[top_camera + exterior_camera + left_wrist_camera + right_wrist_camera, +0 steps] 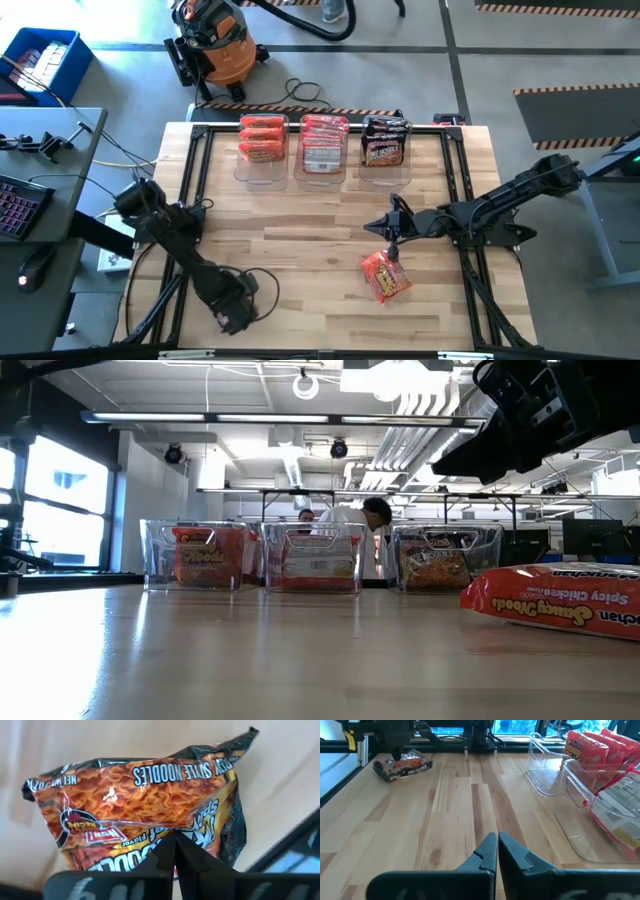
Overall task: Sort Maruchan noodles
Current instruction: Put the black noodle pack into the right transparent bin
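Note:
A dark packet of Maruchan noodles [150, 795] shows near the table's near left corner [402, 764]. My left gripper [175, 840], shut and pointing straight down, comes over it [232, 318]. An orange-red packet [386, 276] lies flat right of centre [560, 600]. My right gripper [383, 226] hovers just beyond it, shut and holding nothing [497, 837]. Three clear bins stand along the far edge. They hold orange packets [262, 140], red-and-white packets [323, 145] and dark packets [385, 142]. My left gripper's shut fingertips [167, 851] come from above over the dark packet's printed face [165, 820], near its middle. I cannot tell whether the tips touch it.
Black frame rails [196, 180] run along the table's left, right and far sides. A cable loops [262, 290] on the wood beside my left arm. Bare wood [300, 230] spans the middle. People [350, 515] show behind the bins, beyond the table.

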